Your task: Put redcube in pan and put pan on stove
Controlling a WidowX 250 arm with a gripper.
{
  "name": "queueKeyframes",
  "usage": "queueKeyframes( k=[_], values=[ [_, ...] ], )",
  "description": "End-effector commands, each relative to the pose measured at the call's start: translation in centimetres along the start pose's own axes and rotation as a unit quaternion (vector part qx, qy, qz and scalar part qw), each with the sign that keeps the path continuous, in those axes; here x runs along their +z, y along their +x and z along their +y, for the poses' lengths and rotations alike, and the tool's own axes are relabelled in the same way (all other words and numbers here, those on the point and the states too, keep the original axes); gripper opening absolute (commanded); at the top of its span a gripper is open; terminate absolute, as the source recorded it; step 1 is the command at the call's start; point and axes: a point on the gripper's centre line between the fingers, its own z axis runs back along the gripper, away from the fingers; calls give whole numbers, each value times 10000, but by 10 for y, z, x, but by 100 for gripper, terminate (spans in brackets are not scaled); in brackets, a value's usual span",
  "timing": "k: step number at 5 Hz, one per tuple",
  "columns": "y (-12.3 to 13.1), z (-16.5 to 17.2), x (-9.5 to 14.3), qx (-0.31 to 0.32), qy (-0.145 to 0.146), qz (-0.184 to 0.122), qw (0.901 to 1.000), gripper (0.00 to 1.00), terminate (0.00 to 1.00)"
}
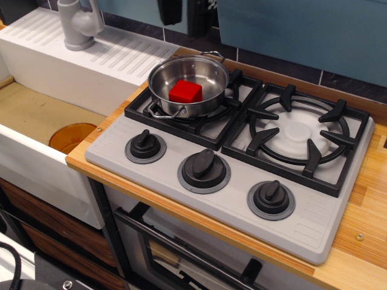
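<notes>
Knobs [204, 170], three black round ones, line the near edge of the stove [302, 217], which sits on a wooden counter [363, 254]. Beyond them, the right burner [298, 133] shows its white disc under a bare black grate. On the left grate rests the pan [211, 75], its wire loop handle pointing toward the knobs. The redcube [185, 92] lies inside the pan on its floor, slightly left of centre. To the left is a white sink [36, 160] with a grey tap [77, 24] behind it. At the top edge, the gripper [181, 12] hangs above the pan, well clear of it; only dark lower parts show, so I cannot tell how far open it is or whether it has hold of anything.
</notes>
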Motion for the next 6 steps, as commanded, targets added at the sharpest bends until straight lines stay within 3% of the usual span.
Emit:
queueKeyframes(
  k=[1, 3, 4, 6],
  values=[
    [0, -26, 34, 247, 373, -721, 9964, 100, 0],
    [-12, -48, 31, 802, 1004, -1069, 9859, 100, 0],
    [-14, -56, 24, 1107, 1093, -1039, 9823, 100, 0],
    [-9, -60, 16, 1046, 850, -949, 9863, 100, 0]
  ],
)
